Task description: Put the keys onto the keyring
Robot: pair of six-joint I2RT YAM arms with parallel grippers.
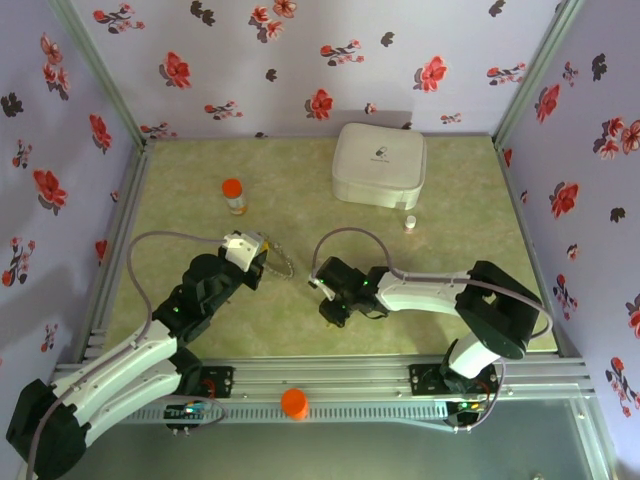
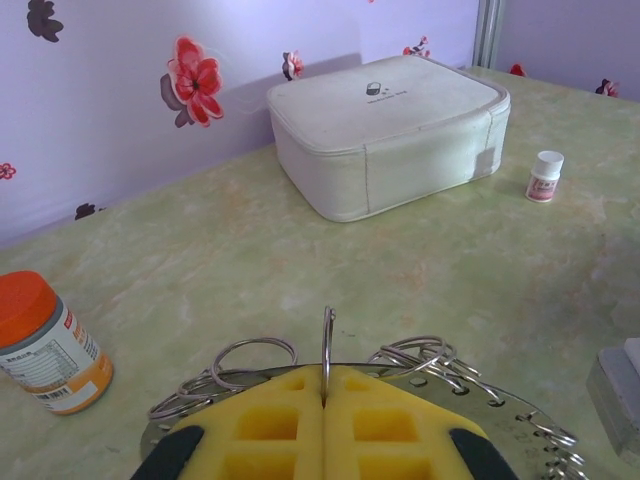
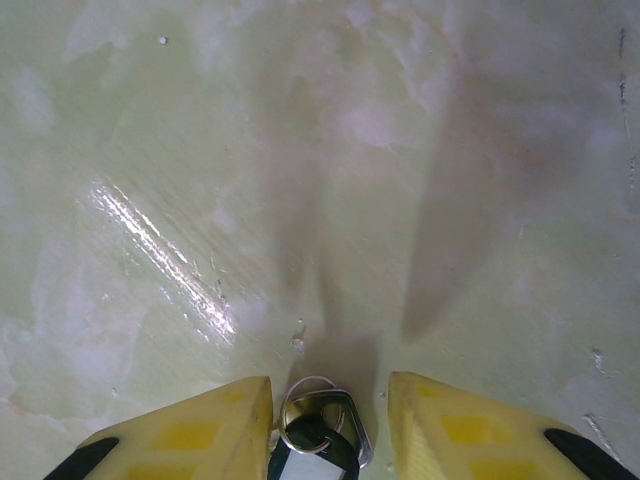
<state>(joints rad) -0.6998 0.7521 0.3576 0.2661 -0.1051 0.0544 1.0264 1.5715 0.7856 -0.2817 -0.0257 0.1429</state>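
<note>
The keyring (image 2: 525, 418) is a flat silver disc with holes around its rim and several thin wire rings hooked into it. My left gripper (image 2: 325, 385) is shut on one of those rings (image 2: 327, 340), which stands upright between the yellow pads; in the top view the keyring (image 1: 283, 262) hangs just right of that gripper (image 1: 258, 262). One of the keys (image 3: 315, 445), black-headed with a small split ring and a triangular metal loop, lies on the table between the fingers of my right gripper (image 3: 328, 400). Those fingers stand apart, the left one close against the key. The right gripper (image 1: 330, 300) points down at the table's front middle.
A white rounded box (image 1: 379, 165) sits at the back right, with a small white bottle (image 1: 409, 222) in front of it. An orange-capped bottle (image 1: 234, 196) stands at the back left. An orange cap (image 1: 294, 402) rests on the front rail.
</note>
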